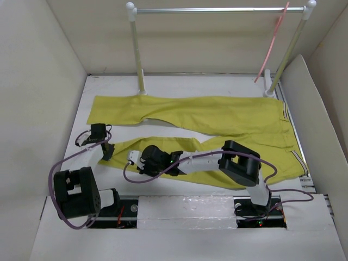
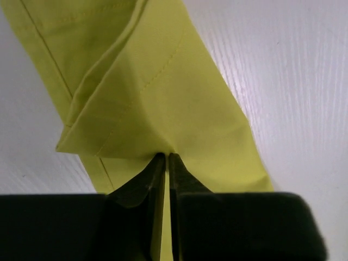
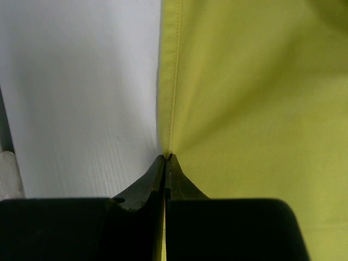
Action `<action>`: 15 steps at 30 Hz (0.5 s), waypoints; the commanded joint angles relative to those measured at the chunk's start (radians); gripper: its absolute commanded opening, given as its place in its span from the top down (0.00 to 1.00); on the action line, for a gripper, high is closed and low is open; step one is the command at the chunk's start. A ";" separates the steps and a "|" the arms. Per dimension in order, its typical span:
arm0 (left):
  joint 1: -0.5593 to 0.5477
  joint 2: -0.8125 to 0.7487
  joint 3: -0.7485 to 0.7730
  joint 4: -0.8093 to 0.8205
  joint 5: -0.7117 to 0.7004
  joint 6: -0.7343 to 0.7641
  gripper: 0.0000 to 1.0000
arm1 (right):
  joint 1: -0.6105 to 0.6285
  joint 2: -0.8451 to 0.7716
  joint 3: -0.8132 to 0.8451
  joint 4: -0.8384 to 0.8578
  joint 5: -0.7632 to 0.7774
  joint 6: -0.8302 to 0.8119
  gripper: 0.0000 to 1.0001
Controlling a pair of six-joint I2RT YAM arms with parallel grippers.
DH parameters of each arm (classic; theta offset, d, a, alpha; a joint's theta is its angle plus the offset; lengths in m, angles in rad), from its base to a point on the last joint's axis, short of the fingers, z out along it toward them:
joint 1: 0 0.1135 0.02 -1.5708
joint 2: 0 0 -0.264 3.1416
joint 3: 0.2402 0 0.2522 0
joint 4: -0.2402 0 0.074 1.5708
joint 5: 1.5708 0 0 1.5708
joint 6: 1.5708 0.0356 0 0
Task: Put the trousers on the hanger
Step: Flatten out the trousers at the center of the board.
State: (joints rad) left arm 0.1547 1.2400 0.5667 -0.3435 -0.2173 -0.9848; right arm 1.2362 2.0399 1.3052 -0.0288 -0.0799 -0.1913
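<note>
The mustard yellow-green trousers lie flat on the white table, waistband at the right, legs running left. My left gripper is shut on the cuff end of the near leg, with cloth pinched between its jaws. My right gripper is shut on the hemmed edge of the same leg, a little to the right of the left one. The pale pink hanger hangs from the right end of the metal rail, far from both grippers.
A rack with white posts and a metal rail stands at the back of the table. White walls enclose the table on the left, back and right. A slanted white panel leans at the right.
</note>
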 commanded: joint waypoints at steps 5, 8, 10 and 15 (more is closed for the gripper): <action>0.011 0.118 0.116 0.020 -0.175 0.061 1.00 | 0.002 -0.040 -0.060 -0.057 -0.078 -0.003 1.00; 0.011 0.096 0.165 0.046 -0.188 0.093 1.00 | 0.002 -0.040 -0.061 -0.060 -0.090 -0.011 1.00; 0.011 0.119 0.255 0.084 -0.212 0.138 1.00 | 0.002 -0.034 -0.057 -0.068 -0.103 -0.017 1.00; 0.011 0.244 0.412 0.100 -0.226 0.195 1.00 | 0.002 -0.027 -0.037 -0.088 -0.119 -0.033 1.00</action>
State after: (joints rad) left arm 0.1589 1.4281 0.8787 -0.3069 -0.3744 -0.8574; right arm 1.2316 2.0228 1.2728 -0.0105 -0.1402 -0.2119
